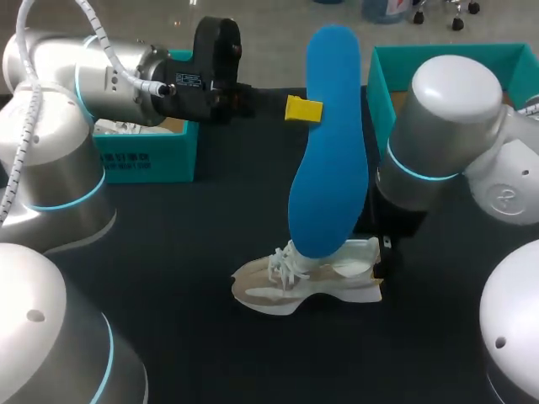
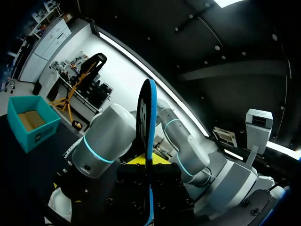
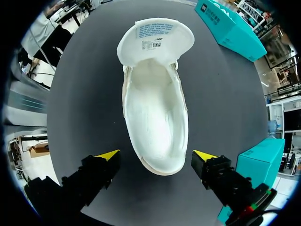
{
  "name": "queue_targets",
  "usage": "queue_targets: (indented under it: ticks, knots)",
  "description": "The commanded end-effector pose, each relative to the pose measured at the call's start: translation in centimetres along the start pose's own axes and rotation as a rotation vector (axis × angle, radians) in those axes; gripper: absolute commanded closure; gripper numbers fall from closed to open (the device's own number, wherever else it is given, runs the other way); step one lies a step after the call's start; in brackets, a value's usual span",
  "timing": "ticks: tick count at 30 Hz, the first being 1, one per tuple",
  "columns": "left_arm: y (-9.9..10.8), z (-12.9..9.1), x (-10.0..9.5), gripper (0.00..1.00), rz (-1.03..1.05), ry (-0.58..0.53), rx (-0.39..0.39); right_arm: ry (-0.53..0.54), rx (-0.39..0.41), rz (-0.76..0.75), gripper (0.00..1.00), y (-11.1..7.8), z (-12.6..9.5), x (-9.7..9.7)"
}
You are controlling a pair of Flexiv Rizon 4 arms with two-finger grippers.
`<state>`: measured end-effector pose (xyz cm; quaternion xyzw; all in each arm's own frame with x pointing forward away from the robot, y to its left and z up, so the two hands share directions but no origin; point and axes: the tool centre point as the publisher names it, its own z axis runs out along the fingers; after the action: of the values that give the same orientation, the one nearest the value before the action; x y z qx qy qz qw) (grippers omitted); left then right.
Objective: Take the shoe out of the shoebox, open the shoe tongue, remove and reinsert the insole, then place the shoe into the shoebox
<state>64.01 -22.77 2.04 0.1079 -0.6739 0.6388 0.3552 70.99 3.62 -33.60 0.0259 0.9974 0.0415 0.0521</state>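
While the left gripper is clamping the insole upright, the right gripper is hanging wide open astride the heel of the shoe. Both fingers are standing clear.

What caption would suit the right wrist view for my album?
Open right gripper poised around the heel of a white shoe, tongue pulled open.

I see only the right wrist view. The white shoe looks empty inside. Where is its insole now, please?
Observer: The left gripper holds the long blue foam insole upright, its lower end high above the white and beige sports shoe.
Operator: Is the teal box near the right arm open?
Observer: Yes, the teal cardboard shoebox behind the right arm is open at the top.
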Motion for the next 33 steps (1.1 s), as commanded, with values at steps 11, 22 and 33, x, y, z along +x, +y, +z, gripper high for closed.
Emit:
queue_targets:
  ticks: [11,22,33]
  knots:
    - [0.05,0.08,0.01,1.0,0.0,-0.001,0.002,-0.001,0.03,-0.003,0.0,0.2,-0.12,0.13]
    - [0.05,0.08,0.01,1.0,0.0,-0.001,0.002,-0.001,0.03,-0.003,0.0,0.2,-0.12,0.13]
    - [0.05,0.08,0.01,1.0,0.0,-0.001,0.002,-0.001,0.03,-0.003,0.0,0.2,-0.12,0.13]
